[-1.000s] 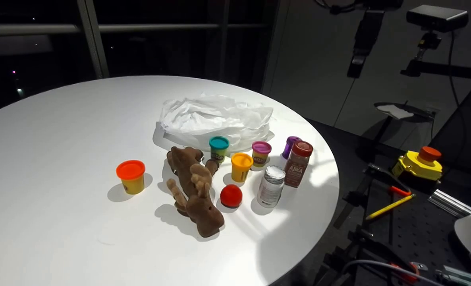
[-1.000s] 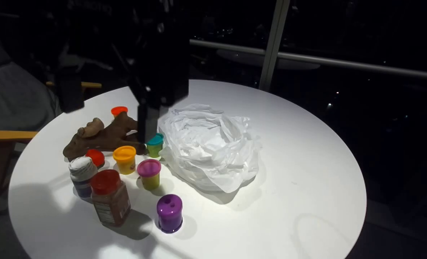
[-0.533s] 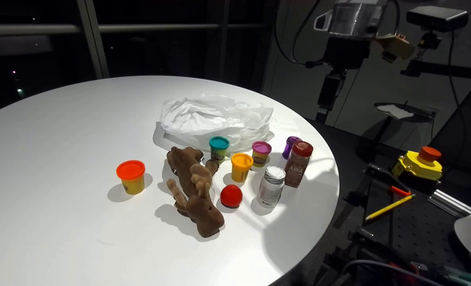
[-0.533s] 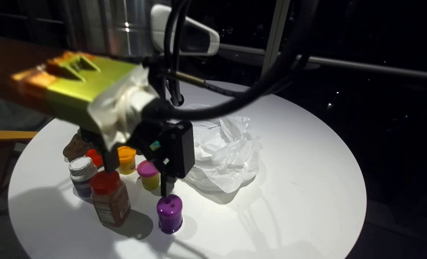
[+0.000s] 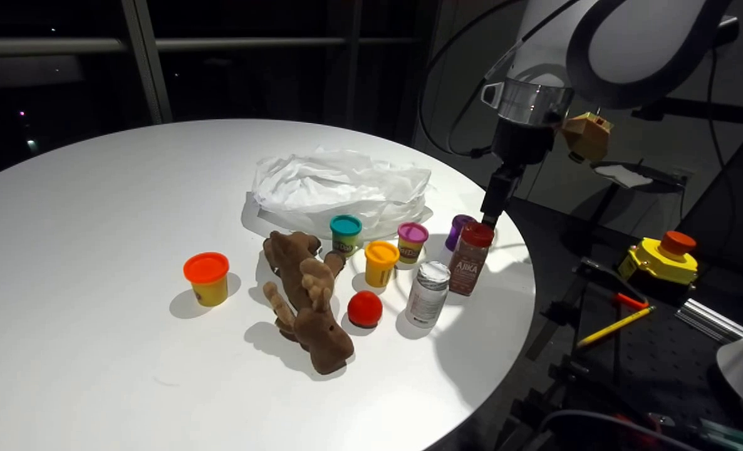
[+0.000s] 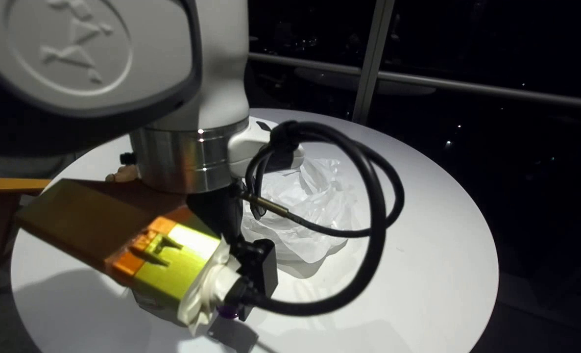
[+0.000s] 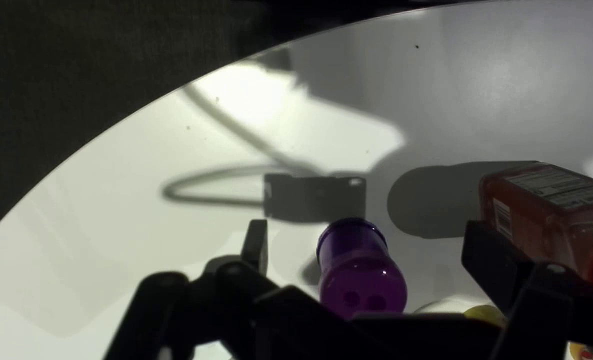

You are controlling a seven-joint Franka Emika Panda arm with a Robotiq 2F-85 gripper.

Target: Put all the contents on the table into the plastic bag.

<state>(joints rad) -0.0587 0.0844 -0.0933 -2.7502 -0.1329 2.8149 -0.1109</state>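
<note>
One broad stretch of white table (image 7: 126, 220) at the left of the wrist view, then a finger (image 7: 256, 245), a strip of tabletop, the purple cup (image 7: 364, 272) with two holes in its top, another strip, the opposite finger, and last, close by that finger, the red-brown bottle (image 7: 541, 215). For the gripper (image 7: 366, 246): spread wide, pinching nothing, with gaps showing at both flanks of the cup. For the cup: roughly midway between the fingertips, judging from this angle; long axis upright, square to the closing line, so probably no turn of the wrist needed before a straight descent and a squeeze. Likely snag: tight room at the right, with a nudge to the bottle on the way down. In an exterior view, from the left: the plastic bag (image 5: 340, 191), crinkled and wide, on the same table; the magenta-lidded tub (image 5: 412, 244) near its end; the purple cup, apart from the bag; and the gripper, above and right of the cup, one finger partly behind the bottle's cap. Depth of the fingertips against the cup: hidden there, impossible to tell. After any grasp, presumably a lift and a carry leftward, over the tub, to the bag
</note>
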